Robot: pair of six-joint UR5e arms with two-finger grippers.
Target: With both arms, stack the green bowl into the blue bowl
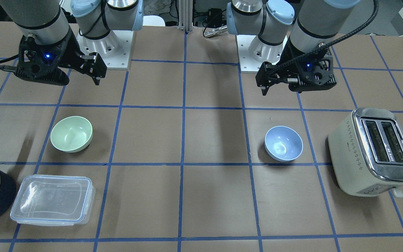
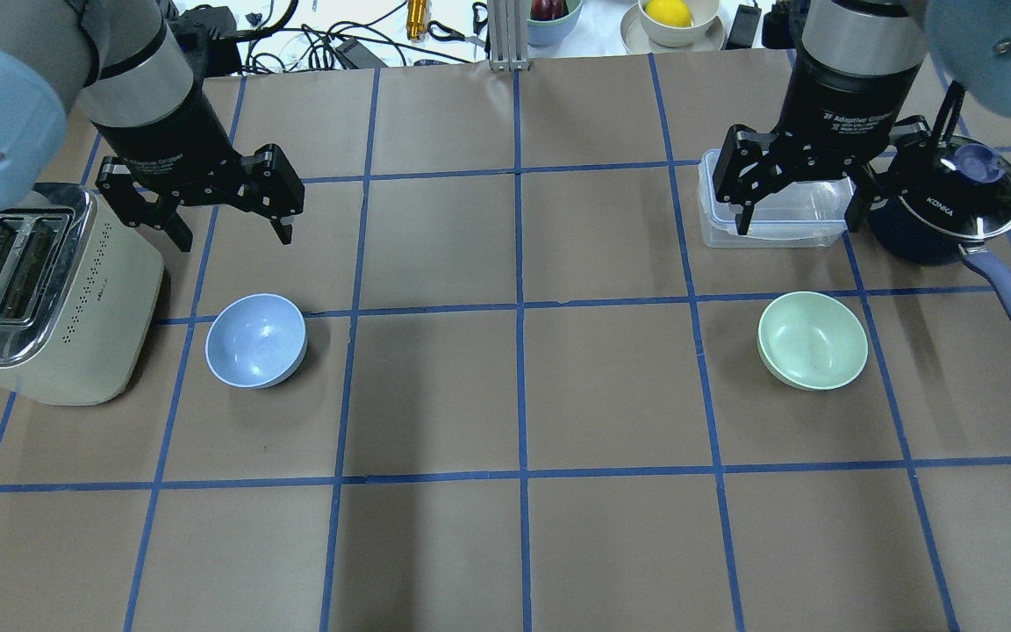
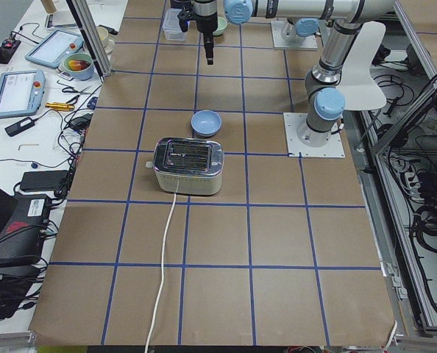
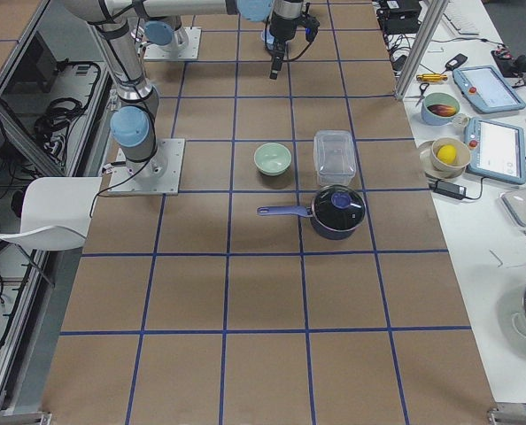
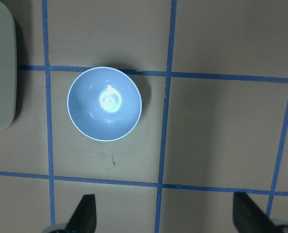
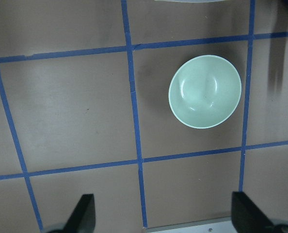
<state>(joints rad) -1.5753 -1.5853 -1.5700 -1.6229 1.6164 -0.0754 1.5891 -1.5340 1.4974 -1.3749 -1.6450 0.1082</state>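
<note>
The green bowl (image 2: 813, 341) sits upright on the table on my right side; it also shows in the front view (image 1: 71, 134) and the right wrist view (image 6: 205, 91). The blue bowl (image 2: 256, 340) sits upright on my left side, next to the toaster; it also shows in the front view (image 1: 283, 143) and the left wrist view (image 5: 104, 103). My left gripper (image 2: 225, 215) hangs open and empty, high above the table, just beyond the blue bowl. My right gripper (image 2: 799, 219) hangs open and empty, high up, near the green bowl. The bowls stand far apart.
A cream toaster (image 2: 40, 290) stands at the left edge beside the blue bowl. A clear lidded container (image 2: 773, 211) and a dark saucepan (image 2: 944, 211) with a purple-blue handle stand beyond the green bowl. Brown table with a blue tape grid.
</note>
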